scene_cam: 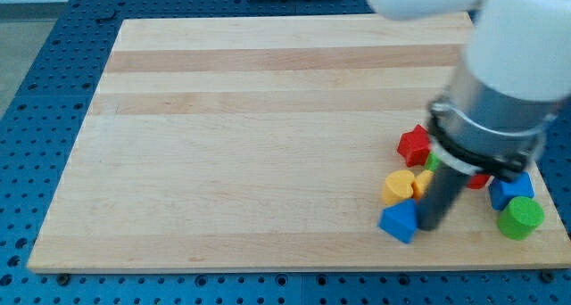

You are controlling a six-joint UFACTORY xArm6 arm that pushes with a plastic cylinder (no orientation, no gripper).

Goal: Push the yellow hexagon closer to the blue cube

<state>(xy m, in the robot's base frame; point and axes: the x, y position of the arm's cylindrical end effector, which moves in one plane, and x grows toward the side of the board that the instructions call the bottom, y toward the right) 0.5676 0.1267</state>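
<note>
The blue triangle sits near the board's bottom right edge. Just above it lie two touching yellow blocks. The right one looks like the yellow hexagon and is partly hidden by my rod. The left one is rounder, perhaps a heart. My tip rests on the board right beside the blue triangle's right side, below the hexagon. The hexagon stands well to the left of the cube.
A red star lies above the yellow blocks, with a sliver of a green block next to it. To the rod's right are a red block, the blue cube and a green cylinder. The wooden board's bottom edge is close.
</note>
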